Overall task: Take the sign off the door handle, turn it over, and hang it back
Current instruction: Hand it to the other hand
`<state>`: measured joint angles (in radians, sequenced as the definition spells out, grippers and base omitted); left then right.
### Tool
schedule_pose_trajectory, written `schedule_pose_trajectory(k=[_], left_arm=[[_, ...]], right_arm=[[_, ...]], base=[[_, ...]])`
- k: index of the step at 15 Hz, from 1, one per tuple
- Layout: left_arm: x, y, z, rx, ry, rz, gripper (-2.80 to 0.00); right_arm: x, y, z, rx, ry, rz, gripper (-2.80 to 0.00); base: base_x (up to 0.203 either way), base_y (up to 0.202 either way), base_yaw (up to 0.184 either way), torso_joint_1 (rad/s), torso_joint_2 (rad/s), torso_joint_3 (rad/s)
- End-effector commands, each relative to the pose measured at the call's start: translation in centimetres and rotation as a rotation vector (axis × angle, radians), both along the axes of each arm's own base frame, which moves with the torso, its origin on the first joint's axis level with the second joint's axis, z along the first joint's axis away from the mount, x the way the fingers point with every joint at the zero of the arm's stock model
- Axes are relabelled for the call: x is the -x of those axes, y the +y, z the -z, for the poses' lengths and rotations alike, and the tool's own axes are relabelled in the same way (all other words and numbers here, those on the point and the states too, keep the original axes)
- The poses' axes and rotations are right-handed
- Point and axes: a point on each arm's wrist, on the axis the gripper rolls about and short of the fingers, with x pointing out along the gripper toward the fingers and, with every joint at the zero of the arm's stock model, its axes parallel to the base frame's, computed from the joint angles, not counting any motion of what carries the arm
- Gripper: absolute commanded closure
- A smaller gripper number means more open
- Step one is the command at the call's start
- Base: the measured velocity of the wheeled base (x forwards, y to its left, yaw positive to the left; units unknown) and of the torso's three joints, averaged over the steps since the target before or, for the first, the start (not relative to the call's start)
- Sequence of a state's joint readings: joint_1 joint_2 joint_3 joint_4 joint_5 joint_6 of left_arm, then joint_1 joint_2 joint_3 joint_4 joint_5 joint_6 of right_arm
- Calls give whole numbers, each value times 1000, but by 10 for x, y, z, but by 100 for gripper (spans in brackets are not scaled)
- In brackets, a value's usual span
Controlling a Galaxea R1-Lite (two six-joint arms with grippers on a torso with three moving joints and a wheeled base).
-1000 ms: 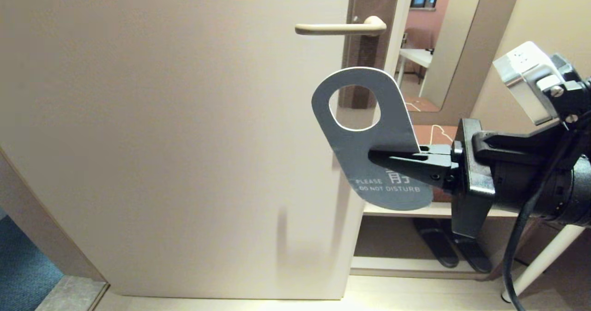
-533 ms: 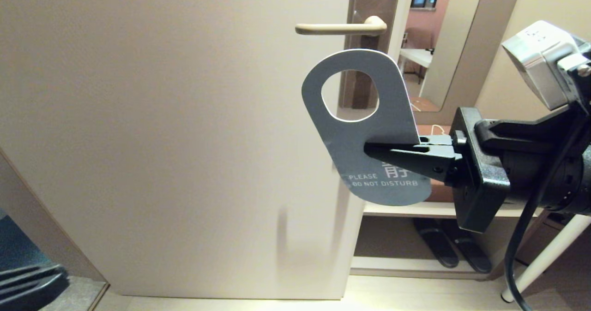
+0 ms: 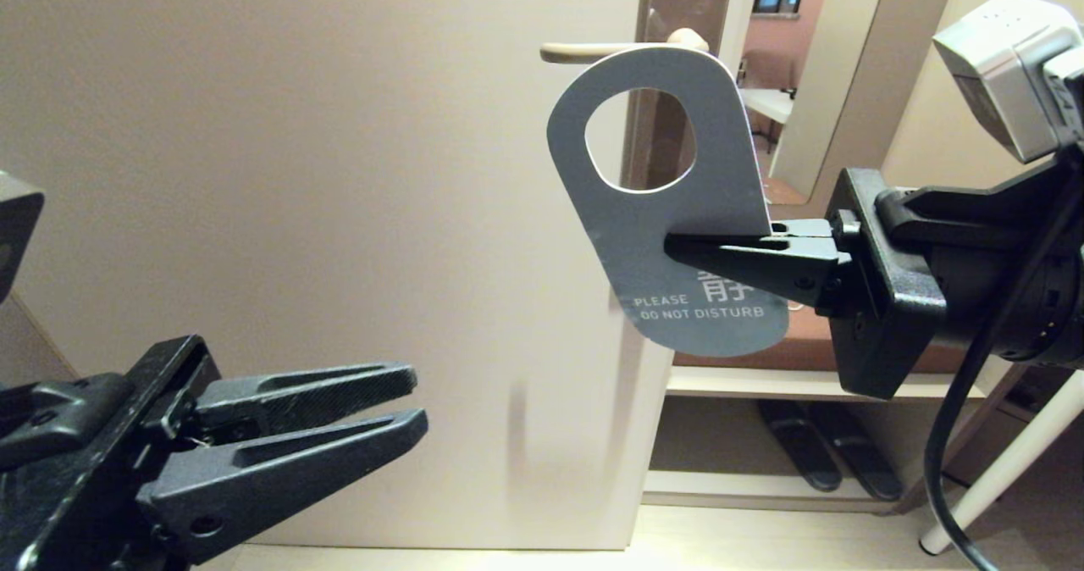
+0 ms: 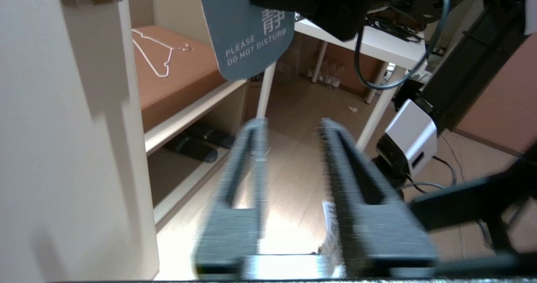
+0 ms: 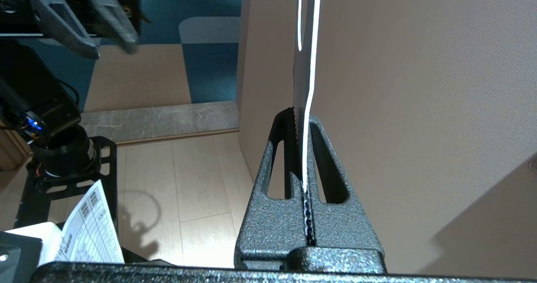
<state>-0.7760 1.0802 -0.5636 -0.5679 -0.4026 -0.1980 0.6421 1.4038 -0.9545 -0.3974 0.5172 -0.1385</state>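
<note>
Head view: my right gripper [image 3: 677, 247] reaches in from the right, its fingers clenched on the sign [image 3: 660, 215] at mid-height along the card's right edge; the right wrist view shows the card edge-on, pinched between the two toothed pads [image 5: 289, 148]. I hold the sign upright, grey "PLEASE DO NOT DISTURB" face toward the head camera, oval hole uppermost. Its top edge overlaps the door handle [image 3: 584, 50], and the lever does not pass through the hole. Behind both stands the beige door [image 3: 296, 173]. At lower left, my left gripper [image 3: 415, 401] points toward the sign, fingers parted and holding nothing, well apart from the card.
</note>
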Motion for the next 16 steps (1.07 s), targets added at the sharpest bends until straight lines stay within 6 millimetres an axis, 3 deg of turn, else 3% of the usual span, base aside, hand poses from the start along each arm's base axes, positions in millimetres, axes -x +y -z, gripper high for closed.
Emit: schedule_pose_trajectory(k=[1,6,11,16], left_arm=[[-12,-14,9,-35,32,12,-280],[-17,-17,10,-38,48,5,-280],[-32,-33,1,7,76,7,-280],[-40,-44,4,-8,92,90,-280]], right_arm=[[-1,1,0,0,-1,-5,0],[-1,2,-2,-35,61,-43,0],[0,2,-14,-103,136,-53,0],[2,4,-13,-88,154,-223,0]], base=[[0,0,0,0,0,0],[0,0,0,0,0,0],[0,0,0,0,0,0],[0,0,0,0,0,0]])
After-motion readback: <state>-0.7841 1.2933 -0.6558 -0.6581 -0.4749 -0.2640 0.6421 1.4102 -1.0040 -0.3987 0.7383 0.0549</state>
